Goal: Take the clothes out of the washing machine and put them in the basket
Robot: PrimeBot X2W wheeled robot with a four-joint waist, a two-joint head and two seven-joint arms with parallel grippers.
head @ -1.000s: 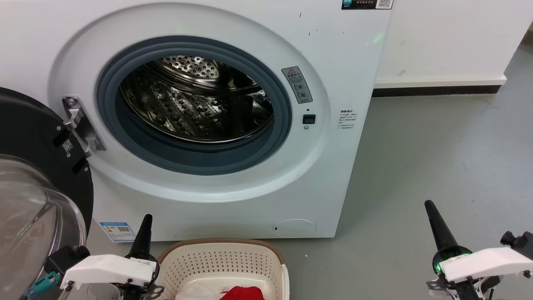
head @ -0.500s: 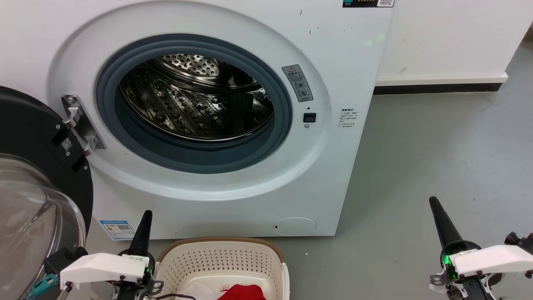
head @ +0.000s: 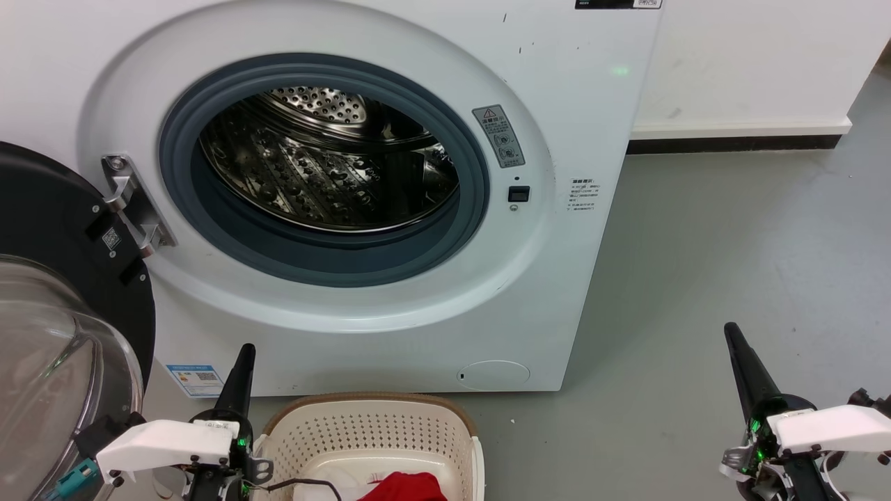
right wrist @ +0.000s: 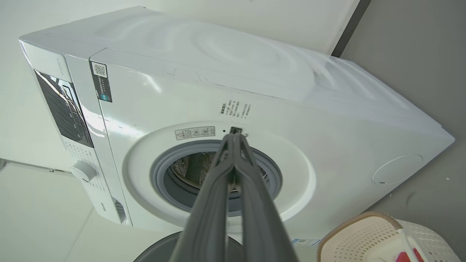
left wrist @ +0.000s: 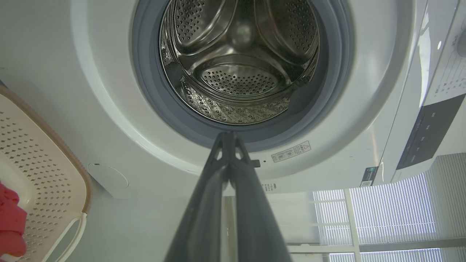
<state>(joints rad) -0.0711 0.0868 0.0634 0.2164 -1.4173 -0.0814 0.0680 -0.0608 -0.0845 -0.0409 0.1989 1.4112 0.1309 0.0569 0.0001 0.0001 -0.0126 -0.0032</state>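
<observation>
The washing machine (head: 592, 104) takes up most of the head view. Its grey-rimmed porthole (head: 327, 259) stands open and the perforated steel drum (head: 327, 174) gleams inside. The grey floor (head: 731, 243) spreads from its right side to a white wall (head: 752, 62) with a dark skirting strip. The black-framed glass door (head: 56, 348) hangs swung out on the robot's left, close beside the left arm. The basket (head: 369, 428) stands on the floor just before the machine's base, below the porthole. The clothes (head: 407, 487) lie in its bottom: a red heap with white fabric beside it. The left claw (head: 244, 350) is just beside the basket's left rim, its fingers clenched together on nothing and pointing up at the machine front. The right claw (head: 731, 330) is well apart to the right, over the floor — likewise clenched and holding nothing. Small warning stickers (head: 498, 136) sit right of the porthole.
</observation>
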